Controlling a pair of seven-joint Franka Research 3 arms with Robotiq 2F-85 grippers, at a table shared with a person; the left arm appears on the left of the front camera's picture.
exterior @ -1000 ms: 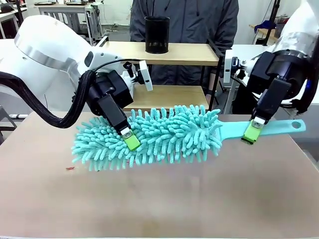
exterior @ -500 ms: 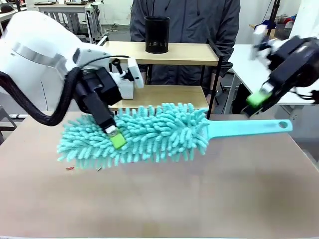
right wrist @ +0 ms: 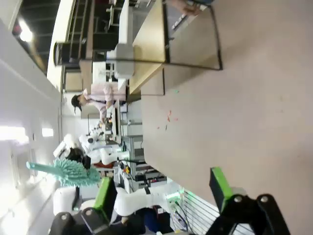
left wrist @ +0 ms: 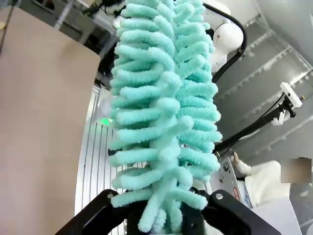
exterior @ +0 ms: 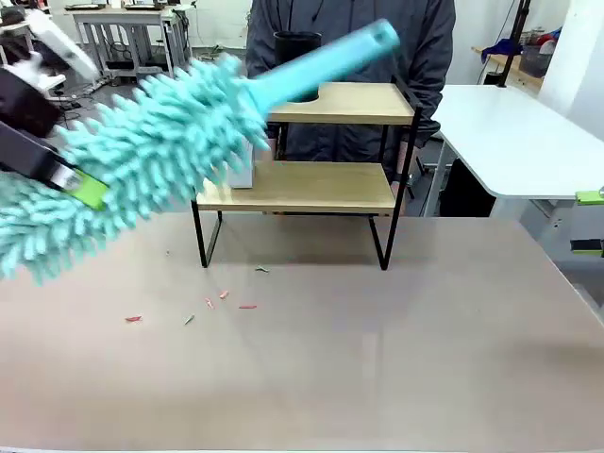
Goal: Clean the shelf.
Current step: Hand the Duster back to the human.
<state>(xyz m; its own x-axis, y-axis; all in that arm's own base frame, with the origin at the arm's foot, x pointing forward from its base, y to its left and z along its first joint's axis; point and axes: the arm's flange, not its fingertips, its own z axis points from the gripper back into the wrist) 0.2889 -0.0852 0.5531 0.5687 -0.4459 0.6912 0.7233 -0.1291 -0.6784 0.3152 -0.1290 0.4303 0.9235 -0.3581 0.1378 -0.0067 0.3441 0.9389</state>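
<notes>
The shelf (exterior: 330, 104) stands at the back edge of the table, two light wooden boards in a thin black frame; the right wrist view shows the shelf (right wrist: 151, 44) sideways. My left gripper (exterior: 85, 192) is at the far left, shut on the fluffy head of a teal duster (exterior: 160, 142). The duster is raised off the table, its handle slanting up to the right across the shelf's top board. In the left wrist view the duster (left wrist: 164, 112) rises from between my shut left gripper (left wrist: 166, 218). My right gripper (exterior: 587, 222) hangs open at the right edge, holding nothing; its own view shows the right gripper (right wrist: 162, 191) spread over the table.
A black mesh cup (exterior: 294, 47) stands on the top board, partly behind the handle. A white block (exterior: 242, 172) sits on the lower board. Small red crumbs (exterior: 225, 300) lie on the table (exterior: 377, 359) before the shelf. A person (exterior: 425, 38) stands behind it.
My right gripper let go of the duster's handle, opened and drew back to the right edge. The left arm swung the duster up and left off the table, uncovering the shelf and the crumbs.
</notes>
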